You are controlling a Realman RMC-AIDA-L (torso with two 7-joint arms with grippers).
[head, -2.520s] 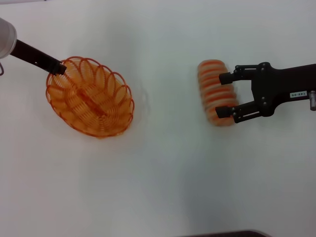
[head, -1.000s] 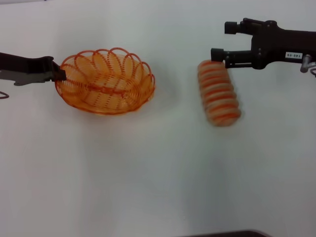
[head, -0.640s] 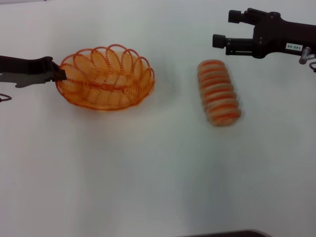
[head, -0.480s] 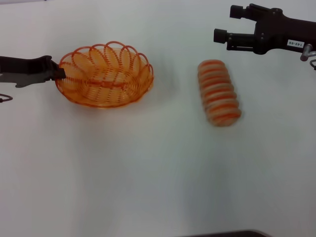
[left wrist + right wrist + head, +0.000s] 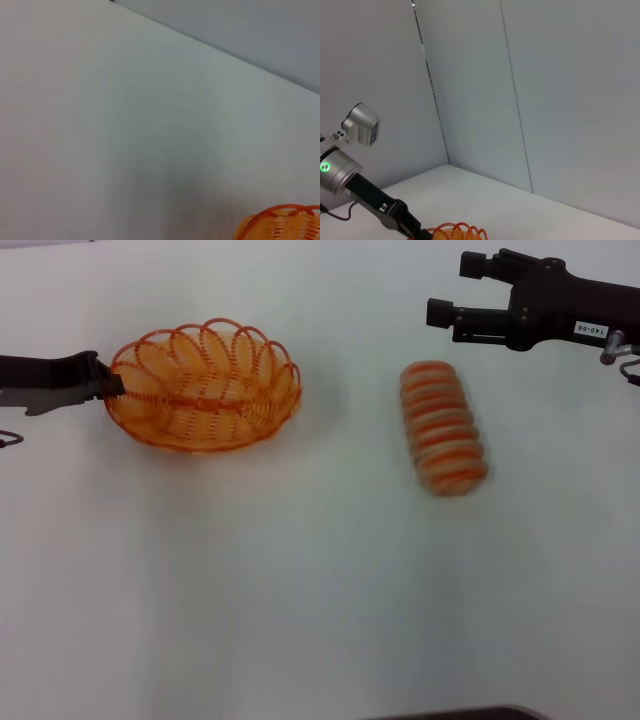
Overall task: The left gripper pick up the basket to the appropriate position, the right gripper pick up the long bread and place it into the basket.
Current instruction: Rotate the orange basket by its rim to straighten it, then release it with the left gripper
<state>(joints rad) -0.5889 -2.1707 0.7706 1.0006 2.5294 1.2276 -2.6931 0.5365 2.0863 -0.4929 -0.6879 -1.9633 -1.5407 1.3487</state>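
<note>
The orange wire basket [image 5: 203, 388] hangs tilted just above the white table at the left. My left gripper [image 5: 108, 384] is shut on its left rim. The long bread [image 5: 443, 427], tan with orange-red stripes, lies on the table at the right, untouched. My right gripper [image 5: 452, 288] hovers open and empty beyond the bread's far end, well clear of it. In the left wrist view only a piece of the basket's rim [image 5: 280, 225] shows. The right wrist view shows the left arm [image 5: 350, 177] reaching to the basket [image 5: 457, 233].
The white table [image 5: 300, 580] stretches wide between basket and bread and toward me. A dark edge [image 5: 460, 713] shows at the table's near side. Grey wall panels [image 5: 545, 100] stand behind the table.
The left gripper has turned the basket, which now sits slightly further back. The right gripper, earlier open around the bread, has risen away without it.
</note>
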